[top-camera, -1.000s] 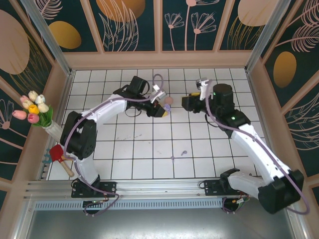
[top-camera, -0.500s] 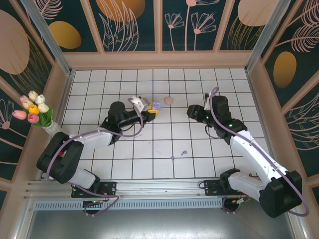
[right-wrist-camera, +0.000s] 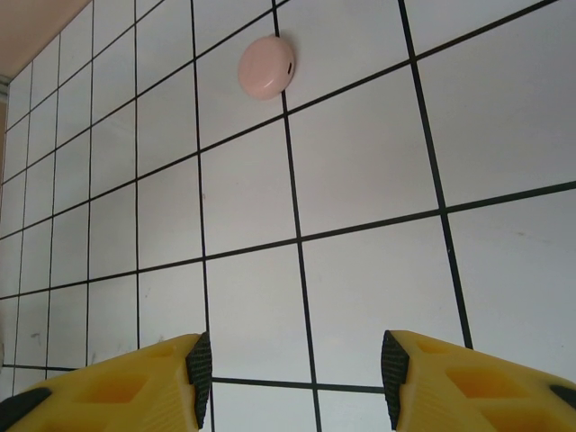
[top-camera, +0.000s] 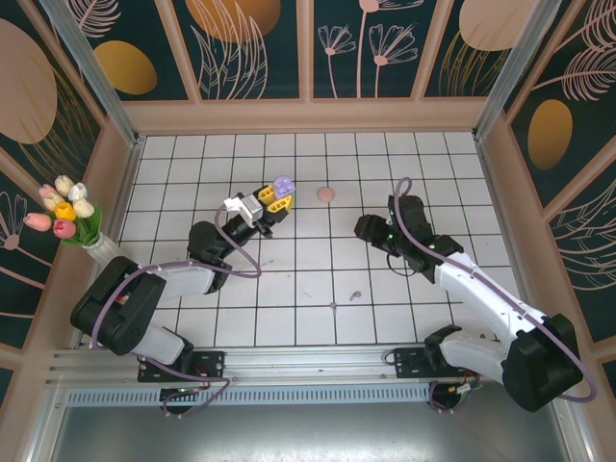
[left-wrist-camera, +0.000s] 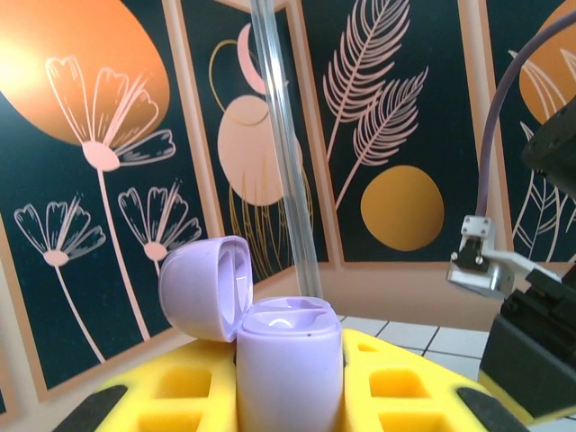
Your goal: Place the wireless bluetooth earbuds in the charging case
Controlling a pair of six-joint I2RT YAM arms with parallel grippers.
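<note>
Left hand (top-camera: 276,197) grips the purple charging case (left-wrist-camera: 288,360) and holds it up, with its lid (left-wrist-camera: 205,286) tipped back. Right hand (right-wrist-camera: 295,364) has its yellow fingers (right-wrist-camera: 135,378) spread wide with nothing between them, well above the white tiled worktop (top-camera: 443,164). A round pink disc (right-wrist-camera: 266,67) lies toward the far edge. Two tiny purple earbuds (top-camera: 354,295) lie on the tiles nearer the front edge, well apart from both hands.

Case (left-wrist-camera: 288,360) in the left gripper (top-camera: 274,197), lid (left-wrist-camera: 202,288) swung to its left; disc (right-wrist-camera: 267,67) ahead of the right gripper (right-wrist-camera: 295,378), well apart; two earbuds (top-camera: 354,295) behind it.
</note>
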